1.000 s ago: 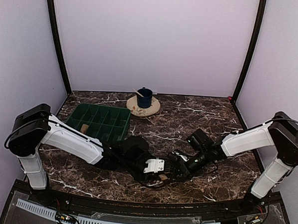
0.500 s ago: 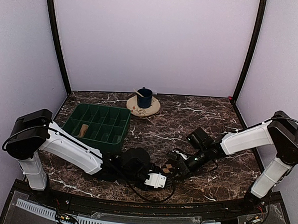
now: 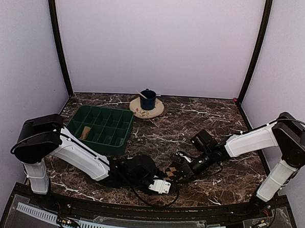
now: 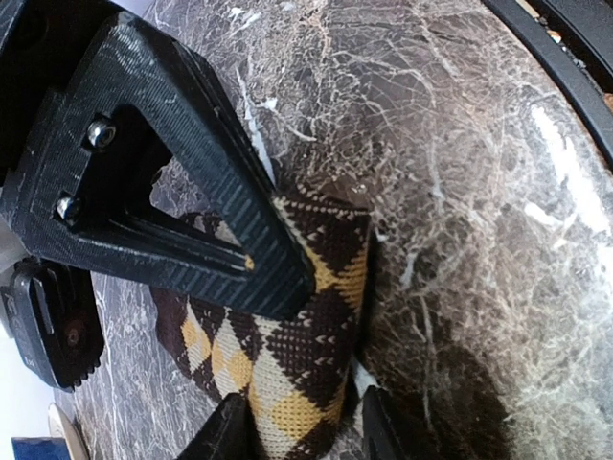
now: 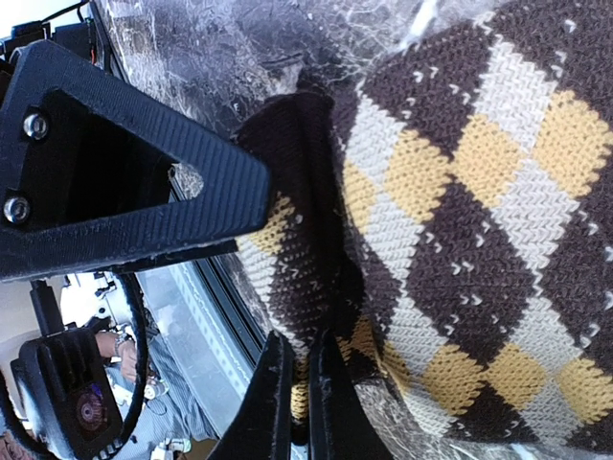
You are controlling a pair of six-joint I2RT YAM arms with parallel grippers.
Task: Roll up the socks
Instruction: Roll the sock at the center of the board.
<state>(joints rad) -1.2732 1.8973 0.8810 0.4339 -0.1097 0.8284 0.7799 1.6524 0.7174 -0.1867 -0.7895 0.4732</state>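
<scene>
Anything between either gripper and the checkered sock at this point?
Nothing visible does. The right gripper is shut on the checkered sock, and the left gripper has the same sock between its fingers.

The argyle sock [image 5: 479, 192] shows dark brown, cream and mustard diamonds; the table [image 3: 162, 132] is dark brown marble veined white; the far-left tray [image 3: 105, 123] is green, and the far blue cup [image 3: 147, 100] stands on a beige plate [image 3: 155, 112].

The checkered sock [image 5: 460, 192] is soft knitted cloth — matt, finely looped. The table [image 4: 460, 172] looks like glossy polished marble; the left fingers [image 4: 211, 220] are matt, ridged black plastic.
</scene>
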